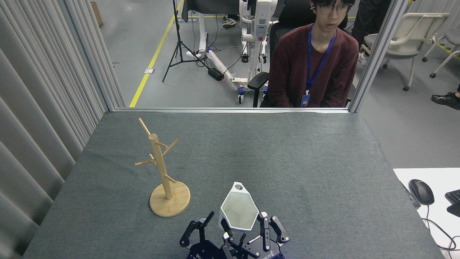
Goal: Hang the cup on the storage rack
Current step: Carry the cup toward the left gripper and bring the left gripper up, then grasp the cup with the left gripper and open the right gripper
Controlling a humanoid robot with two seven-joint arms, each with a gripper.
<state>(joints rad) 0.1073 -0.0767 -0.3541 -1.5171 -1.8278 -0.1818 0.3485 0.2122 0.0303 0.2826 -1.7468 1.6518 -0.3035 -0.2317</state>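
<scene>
1. Right gripper (242, 225): fingers closed on near rim of cup (238, 210), holding it clear of table (287, 162).
2. Cup: white, hexagonal mouth facing cam, tab handle w/ hole at far end (pointing away from robot).
3. Left gripper (206, 225): fingers spread apart, nothing held, just left of cup.
4. Storage rack (162, 172): upright on round base, left of cup, apart from it; pegs bare.
5. Person (312, 61) seated beyond far table edge.

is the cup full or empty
Empty: the cup, held in the right end effector, has its open mouth facing the camera, and only bare white inside walls show.
</scene>
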